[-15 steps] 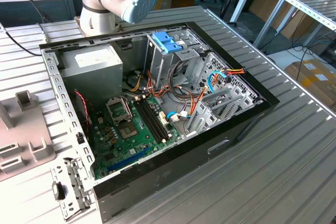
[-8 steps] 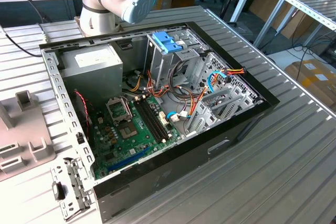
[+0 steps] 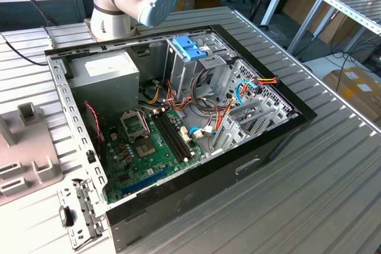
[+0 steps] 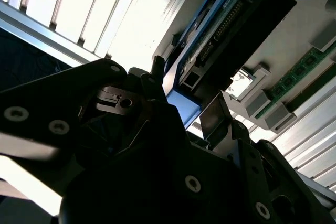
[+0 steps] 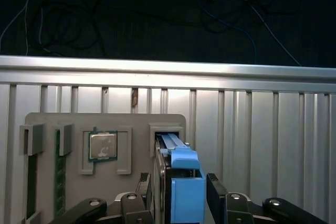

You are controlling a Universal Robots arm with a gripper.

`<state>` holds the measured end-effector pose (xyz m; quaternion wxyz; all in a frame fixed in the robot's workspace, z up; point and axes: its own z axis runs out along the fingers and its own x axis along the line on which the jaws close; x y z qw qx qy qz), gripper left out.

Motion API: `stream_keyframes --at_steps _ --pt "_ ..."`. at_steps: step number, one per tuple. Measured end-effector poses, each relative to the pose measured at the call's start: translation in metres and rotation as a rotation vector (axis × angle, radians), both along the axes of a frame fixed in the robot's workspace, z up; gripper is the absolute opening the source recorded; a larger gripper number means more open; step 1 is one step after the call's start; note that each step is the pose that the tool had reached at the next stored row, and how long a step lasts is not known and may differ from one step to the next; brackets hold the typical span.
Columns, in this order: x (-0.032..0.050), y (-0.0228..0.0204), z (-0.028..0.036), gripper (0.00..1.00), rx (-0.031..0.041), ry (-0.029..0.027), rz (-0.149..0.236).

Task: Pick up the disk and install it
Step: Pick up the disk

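One disk (image 5: 184, 161) stands on edge in the end slot of a grey holder (image 5: 73, 121). The gripper (image 5: 180, 182) straddles it, with one side next to each broad face in both wrist views. I cannot tell whether it is already squeezing the disk or is only closed in around it. The disk looks seated in its slot, not lifted.

I judge the disk to be dense and heavy for its size. It is stiff metal with smooth flat faces that could slip under a weak squeeze, and it is sensitive to knocks. The best hold is across those two broad faces, as the gripper is placed now. The blue plastic rail (image 4: 184, 106) on its edge may flex, and the connector (image 4: 220, 30) on the end facing the gripper should stay untouched.

The holder has other pockets. Just beside the gripper, a square recess holds a chip (image 5: 102, 145). Further off on that same side, narrow slots hold memory sticks (image 5: 60, 177).

In the exterior view an open computer case (image 3: 297, 108) lies on its side. It contains a power supply (image 3: 110, 75), a green circuit board (image 3: 143, 147), loose cables (image 3: 220, 111) and a metal drive cage topped by a blue latch (image 3: 189, 47). Where the case lies relative to the gripper I cannot tell.
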<state>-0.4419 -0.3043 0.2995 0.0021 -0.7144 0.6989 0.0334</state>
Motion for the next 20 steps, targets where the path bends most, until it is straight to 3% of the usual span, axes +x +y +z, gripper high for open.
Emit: stream_keyframes --at_steps 7,20 --pt "-0.0017 0.0000 -0.0062 0.54 -0.0001 0.0003 0.000" --pt "-0.0017 0.0000 -0.0065 0.54 0.0000 0.0001 0.000"
